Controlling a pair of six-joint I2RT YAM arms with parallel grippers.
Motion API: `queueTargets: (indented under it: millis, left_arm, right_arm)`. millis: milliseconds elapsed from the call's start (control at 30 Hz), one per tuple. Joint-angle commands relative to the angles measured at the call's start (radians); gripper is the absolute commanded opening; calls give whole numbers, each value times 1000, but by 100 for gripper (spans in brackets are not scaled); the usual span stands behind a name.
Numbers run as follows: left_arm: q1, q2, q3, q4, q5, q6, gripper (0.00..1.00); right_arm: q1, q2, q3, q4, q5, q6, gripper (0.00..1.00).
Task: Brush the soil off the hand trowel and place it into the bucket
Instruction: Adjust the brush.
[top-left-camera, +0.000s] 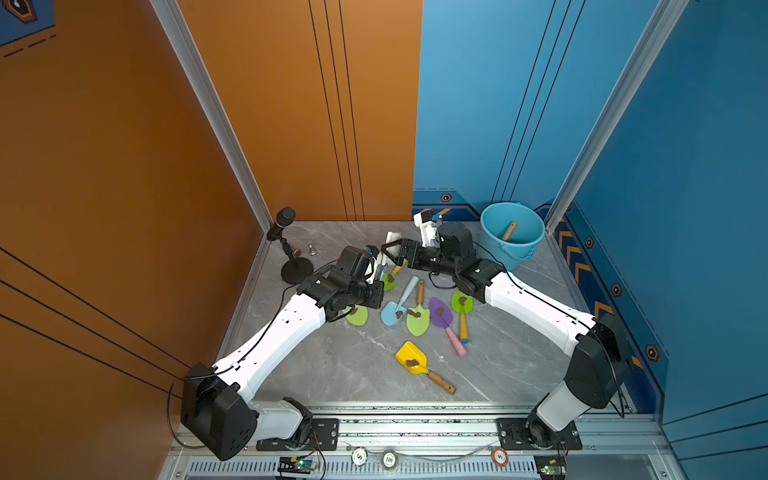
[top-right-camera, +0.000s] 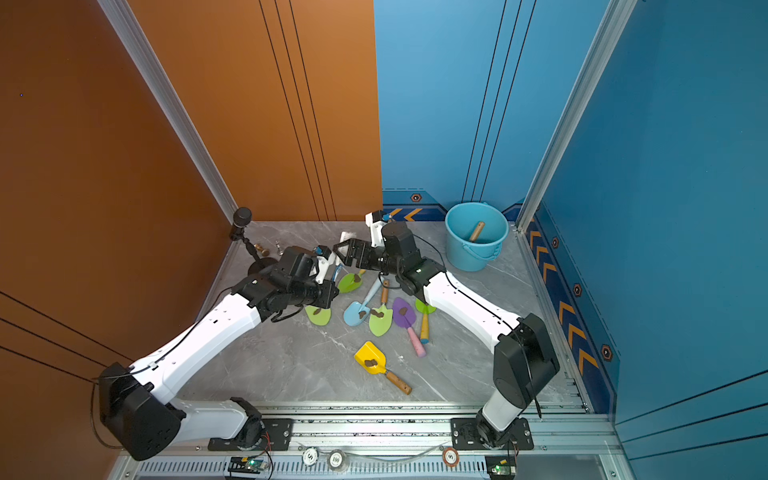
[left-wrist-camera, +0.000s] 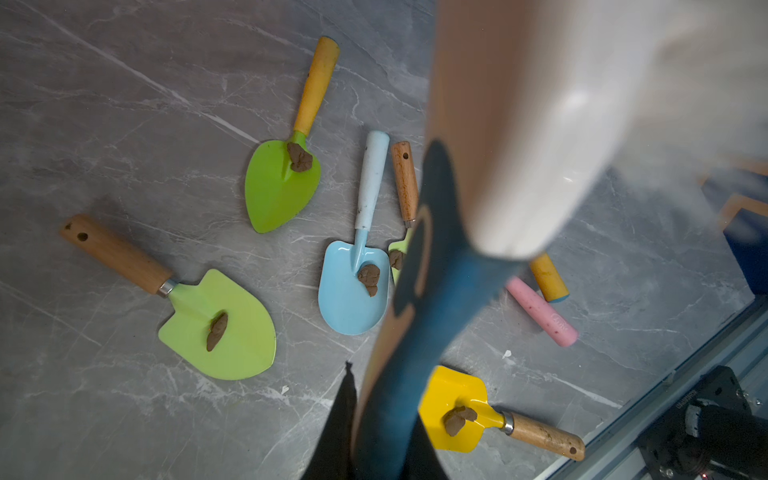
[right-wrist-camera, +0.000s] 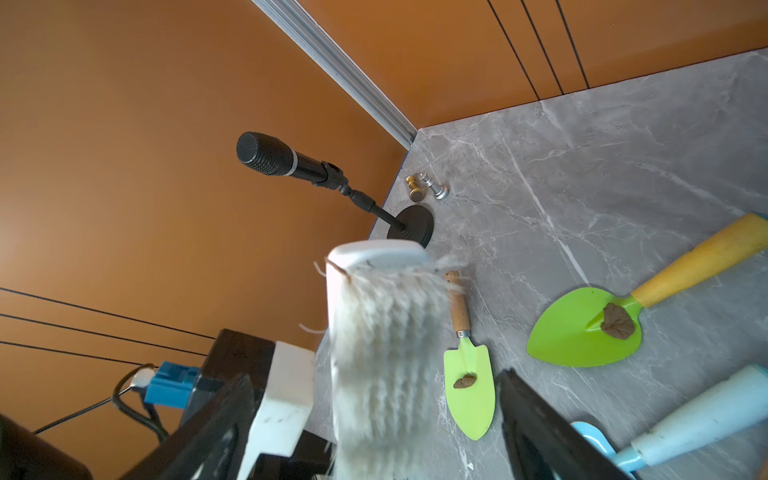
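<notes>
Several hand trowels lie on the grey table, each with a lump of soil on its blade: a light-blue one (top-left-camera: 392, 311) (left-wrist-camera: 353, 291), a lime one (left-wrist-camera: 220, 324), a green one (right-wrist-camera: 582, 328) and a yellow scoop (top-left-camera: 411, 357). One soil lump (left-wrist-camera: 368, 277) sits on the light-blue blade. My left gripper (top-left-camera: 376, 268) (left-wrist-camera: 382, 415) is shut on the blue handle of a white brush (top-left-camera: 390, 243) (left-wrist-camera: 519, 145), held up above the trowels. My right gripper (top-left-camera: 392, 251) (right-wrist-camera: 374, 415) is open, its jaws standing either side of the brush's bristles (right-wrist-camera: 386, 340). The light-blue bucket (top-left-camera: 498, 253) stands at the back right.
A wooden handle (top-left-camera: 509, 230) sticks up inside the bucket. A microphone on a round stand (top-left-camera: 286, 245) and two small metal pieces (top-left-camera: 311, 248) occupy the back left corner. An aluminium rail (top-left-camera: 415, 428) runs along the front edge.
</notes>
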Motion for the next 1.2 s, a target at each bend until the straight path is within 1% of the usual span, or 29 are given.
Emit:
queueTargets:
  millis: [0, 100, 200, 367, 433, 533, 567, 600, 633, 700, 733, 767, 833, 867, 967, 1067, 1167]
  left_arm:
    - [-10, 5, 40, -5, 10, 21, 0]
    - [-17, 6, 51, -6, 17, 26, 0]
    - [-28, 1, 59, -6, 41, 47, 0]
    - [-43, 1, 76, -27, 16, 65, 0]
    - [-44, 4, 82, -25, 7, 65, 0]
    - [-43, 11, 104, -27, 11, 56, 0]
    - [-44, 11, 114, -26, 26, 52, 6]
    - [-40, 8, 120, -26, 44, 48, 16]
    - [-29, 5, 128, -24, 94, 48, 28]
    - [15, -2, 132, -5, 257, 42, 45]
    - [55, -6, 129, 23, 382, 29, 59]
    - [96, -4, 129, 60, 531, 9, 67]
    - [161, 5, 136, 144, 759, -55, 71]
    - [181, 9, 141, 181, 817, -82, 73]
    - [220, 17, 162, 212, 872, -105, 76]
    - [229, 36, 190, 211, 903, -100, 76]
    - [215, 62, 220, 212, 907, -83, 76]
  right_arm:
    - [0, -32, 15, -44, 11, -51, 86]
    - [-5, -22, 23, -42, 38, -43, 73]
    - [-9, 0, 37, -33, 49, -27, 62]
    - [-22, 39, 75, -22, 0, -22, 36]
    - [-31, 50, 91, -35, -19, -23, 30]
    - [-40, 51, 91, -39, -18, -38, 26]
    - [-44, 48, 88, -40, -19, -44, 25]
    - [-48, 46, 88, -40, -17, -52, 25]
    - [-59, 41, 90, -33, -21, -57, 23]
    - [-90, 41, 94, -1, -75, -52, 23]
    - [-110, 45, 104, 18, -123, -44, 22]
    - [-131, 50, 119, 36, -189, -39, 21]
    - [-164, 61, 164, 33, -313, -52, 21]
    - [-179, 65, 192, 22, -370, -60, 19]
    - [-212, 66, 233, 48, -494, -39, 17]
    - [-224, 61, 252, 94, -580, -3, 16]
    - [-219, 62, 270, 123, -622, 32, 15]
